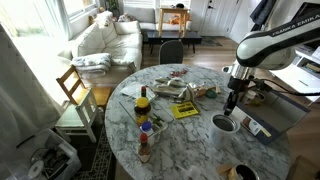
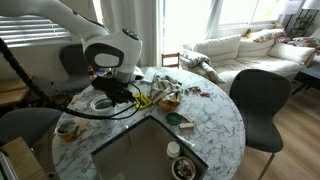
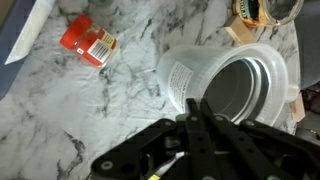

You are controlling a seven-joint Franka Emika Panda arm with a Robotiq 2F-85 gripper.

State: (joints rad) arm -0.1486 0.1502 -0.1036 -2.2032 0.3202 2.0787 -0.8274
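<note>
A white plastic cup stands on the marble table, its mouth facing the wrist camera. My gripper is shut, and its two fingertips meet right at the cup's near rim, one against the outer wall and one at the inner edge. In both exterior views the arm reaches down over the cup with the gripper just above it. How firmly the wall is pinched is hidden by the fingers.
A small red-lidded jar and an open glass jar lie near the cup. Bottles, a yellow packet and several small items crowd the table's middle. A wooden chair and a black chair stand beside the table.
</note>
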